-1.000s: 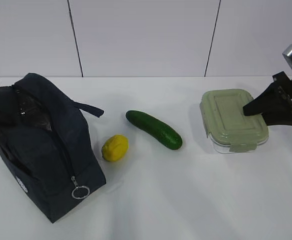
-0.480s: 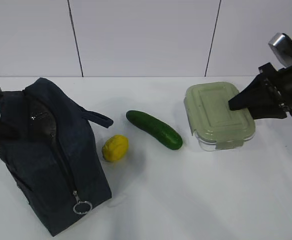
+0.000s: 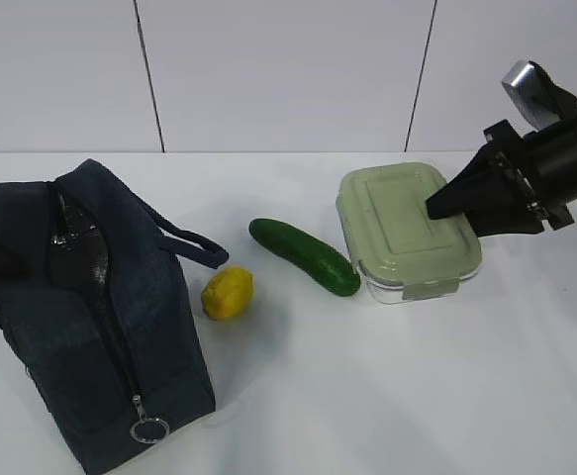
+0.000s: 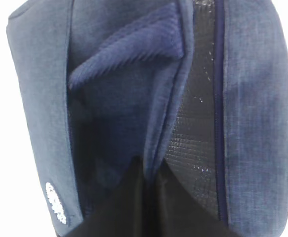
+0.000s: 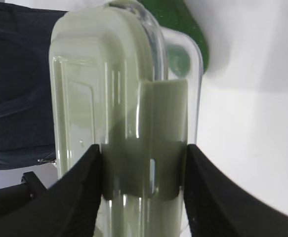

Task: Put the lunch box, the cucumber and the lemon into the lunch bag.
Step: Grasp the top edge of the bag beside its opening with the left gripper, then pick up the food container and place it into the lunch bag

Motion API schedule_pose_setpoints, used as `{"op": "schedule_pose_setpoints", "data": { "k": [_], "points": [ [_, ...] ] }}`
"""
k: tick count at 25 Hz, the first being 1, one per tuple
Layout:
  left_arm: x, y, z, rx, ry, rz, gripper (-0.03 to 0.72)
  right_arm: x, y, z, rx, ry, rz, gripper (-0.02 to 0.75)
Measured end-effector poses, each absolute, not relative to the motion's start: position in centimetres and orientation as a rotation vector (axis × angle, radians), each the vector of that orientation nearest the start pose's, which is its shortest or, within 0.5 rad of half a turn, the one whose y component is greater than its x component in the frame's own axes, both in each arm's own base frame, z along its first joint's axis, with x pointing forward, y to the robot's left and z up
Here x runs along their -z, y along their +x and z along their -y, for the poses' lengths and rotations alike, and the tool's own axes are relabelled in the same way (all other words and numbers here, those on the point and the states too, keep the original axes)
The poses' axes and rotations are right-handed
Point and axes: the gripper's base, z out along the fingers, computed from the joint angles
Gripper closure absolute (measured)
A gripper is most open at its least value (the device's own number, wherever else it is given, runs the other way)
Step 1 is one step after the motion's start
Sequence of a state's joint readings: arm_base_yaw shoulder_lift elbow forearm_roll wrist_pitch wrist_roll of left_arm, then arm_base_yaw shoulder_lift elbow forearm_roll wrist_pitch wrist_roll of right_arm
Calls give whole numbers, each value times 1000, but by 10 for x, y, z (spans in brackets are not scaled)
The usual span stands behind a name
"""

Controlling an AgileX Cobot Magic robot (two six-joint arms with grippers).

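Exterior view, left to right. Boxy dark navy fabric lunch bag [image 3: 90, 317], on the white tabletop [image 3: 367, 396]: soft, limp; left gripper [image 4: 146, 197] fingers pressed together on its opening edge, silvery lining showing. Small yellow oval lemon [image 3: 228, 293], beside the bag: firm, likely to roll. Smooth dark green cucumber [image 3: 304, 256]: stiff, slick; best taken mid-length. Clear glass lunch box with sage-green clip lid [image 3: 407, 232], held above the table near the cucumber's end: probably heavy, breakable, slippery. Right gripper [image 5: 144, 163] fingers pinch it at its end clip.

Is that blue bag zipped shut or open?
Open. The lunch bag gapes along its top, and its shiny lining shows inside the parted zipper edges in the left wrist view.
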State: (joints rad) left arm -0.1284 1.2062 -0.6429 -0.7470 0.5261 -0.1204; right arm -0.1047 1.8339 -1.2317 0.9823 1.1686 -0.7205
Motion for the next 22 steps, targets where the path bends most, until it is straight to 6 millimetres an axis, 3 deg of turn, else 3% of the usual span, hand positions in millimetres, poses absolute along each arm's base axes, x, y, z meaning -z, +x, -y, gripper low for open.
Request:
{"op": "schedule_pose_setpoints", "data": {
  "k": [10,22],
  "points": [
    [-239,217,60,809,-678,-2469,694,-236,348,-85,-1306,-292,-2599,374],
    [-239,217,59,785,-655,-2478,694,-281,357,-131,-1346,-371,-2536,374]
  ]
}}
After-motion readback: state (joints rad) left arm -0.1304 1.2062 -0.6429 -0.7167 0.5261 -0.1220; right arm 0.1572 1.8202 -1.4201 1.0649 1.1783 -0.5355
